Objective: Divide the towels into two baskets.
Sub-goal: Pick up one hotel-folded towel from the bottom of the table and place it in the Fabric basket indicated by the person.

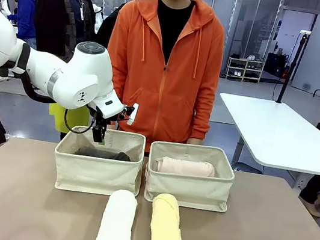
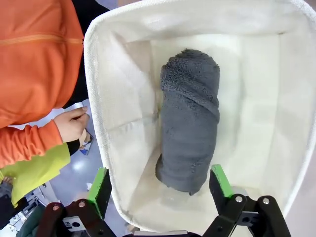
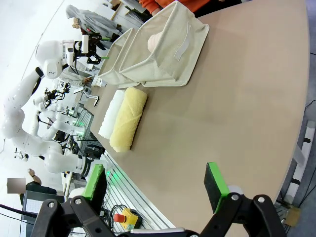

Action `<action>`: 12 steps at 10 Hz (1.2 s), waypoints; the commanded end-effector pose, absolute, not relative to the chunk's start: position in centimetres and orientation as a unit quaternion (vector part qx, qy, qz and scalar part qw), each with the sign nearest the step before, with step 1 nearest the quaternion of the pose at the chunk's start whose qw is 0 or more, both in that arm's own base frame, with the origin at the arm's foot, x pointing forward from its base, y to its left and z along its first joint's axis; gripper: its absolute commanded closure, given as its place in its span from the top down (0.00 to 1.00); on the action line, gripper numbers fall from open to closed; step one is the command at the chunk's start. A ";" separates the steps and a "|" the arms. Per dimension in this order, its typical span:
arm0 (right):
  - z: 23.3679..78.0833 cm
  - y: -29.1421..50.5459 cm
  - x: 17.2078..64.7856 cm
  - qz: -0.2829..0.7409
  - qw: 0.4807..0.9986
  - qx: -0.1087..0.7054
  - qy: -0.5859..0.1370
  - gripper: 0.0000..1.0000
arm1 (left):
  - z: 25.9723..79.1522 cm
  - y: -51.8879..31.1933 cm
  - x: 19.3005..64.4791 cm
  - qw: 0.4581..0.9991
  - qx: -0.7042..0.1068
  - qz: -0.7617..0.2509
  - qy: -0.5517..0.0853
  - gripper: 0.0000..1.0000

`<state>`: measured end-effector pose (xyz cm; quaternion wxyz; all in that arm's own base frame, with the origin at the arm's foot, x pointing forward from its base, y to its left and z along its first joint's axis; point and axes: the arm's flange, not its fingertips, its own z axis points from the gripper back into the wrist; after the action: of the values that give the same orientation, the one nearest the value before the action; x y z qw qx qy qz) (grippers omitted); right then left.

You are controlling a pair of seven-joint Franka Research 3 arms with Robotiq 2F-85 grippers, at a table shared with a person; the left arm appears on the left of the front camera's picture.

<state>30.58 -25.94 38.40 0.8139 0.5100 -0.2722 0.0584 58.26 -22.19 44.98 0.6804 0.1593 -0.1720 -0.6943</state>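
**A:** While our left hand [image 2: 160,183] hangs over the left basket [image 1: 96,174], fingers spread wide and holding nothing, where do we stand?

**B:** We judge we are halfway. The grey towel [image 2: 190,123] lies along that basket's floor, below the fingers and apart from them. The pink towel [image 1: 184,167] lies in the right basket [image 1: 188,188]. The white towel [image 1: 116,223] and the yellow towel [image 1: 166,234] lie side by side on the desk [image 1: 264,234], just in front of the baskets.

**A:** And our right hand [image 3: 155,180]?

**B:** Wide open too and empty, over the desk's near edge, well apart from the towels.

**A:** What does the next move call for?

**B:** We lift the left hand straight up, clear of the soft rim. Then we come down across the middle of the white roll, which sits before the left basket. The yellow one suits the right hand and the right basket. Terry is soft, so we close well around the roll or it may sag.

**A:** And the surface and room?

**B:** We see a plain tan desk, matt. A person [image 1: 163,78] in an orange hoodie stands right behind the baskets. The person's hand [image 2: 71,124] is just outside the left basket's wall, so we rise carefully. Beyond are an open hall, a white table [image 1: 280,133] and other people.
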 end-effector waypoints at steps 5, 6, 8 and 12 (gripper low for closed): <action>38.9 -25.8 30.2 0.052 0.816 0.511 -0.264 1.00 | 44.8 -22.1 58.5 0.681 0.159 -0.694 -0.173 1.00; 38.9 -25.8 30.2 0.052 0.816 0.511 -0.264 1.00 | 44.8 -22.1 58.5 0.681 0.159 -0.694 -0.173 1.00; 38.9 -25.8 30.2 0.052 0.816 0.511 -0.264 1.00 | 44.8 -22.1 58.5 0.681 0.159 -0.694 -0.173 1.00; 38.9 -25.8 30.2 0.052 0.816 0.511 -0.264 1.00 | 46.4 -21.4 57.9 0.702 0.102 -0.681 -0.182 1.00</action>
<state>30.57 -25.95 38.41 0.8139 0.5100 -0.2722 0.0583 58.29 -22.46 44.81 0.6886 0.1414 -0.1767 -0.6889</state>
